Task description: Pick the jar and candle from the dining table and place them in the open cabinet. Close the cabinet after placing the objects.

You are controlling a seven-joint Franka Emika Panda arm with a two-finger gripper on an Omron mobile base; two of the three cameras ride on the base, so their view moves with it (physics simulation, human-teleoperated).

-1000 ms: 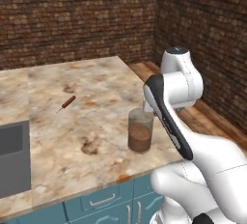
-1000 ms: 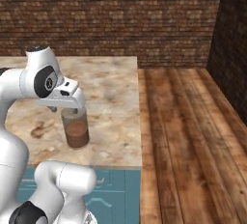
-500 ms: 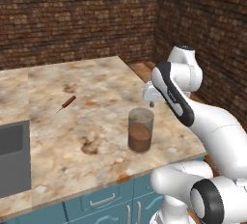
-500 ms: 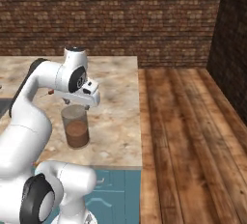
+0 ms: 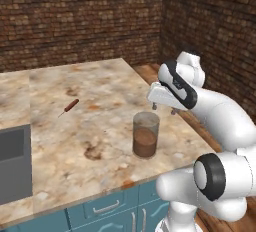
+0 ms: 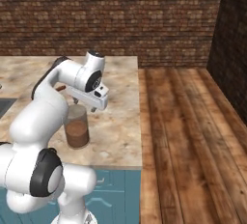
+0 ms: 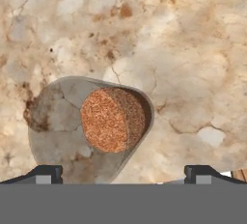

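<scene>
A robot arm's tool (image 5: 163,107) hovers with its fingers spread wide apart and empty above the marbled desk (image 5: 95,96), just beside and higher than the jar (image 5: 145,135). The jar stands upright near the desk's front edge, brown inside its clear glass. A thin reddish-brown stick (image 5: 69,107) lies well apart, nearer the dark sink (image 5: 12,168).

— What does the arm (image 5: 215,111) look like?
— Glossy white rounded shells, black bands and round light-grey caps at the joints.
— And the fingers (image 7: 48,174)?
— Two small dark tips with grey pads.
</scene>
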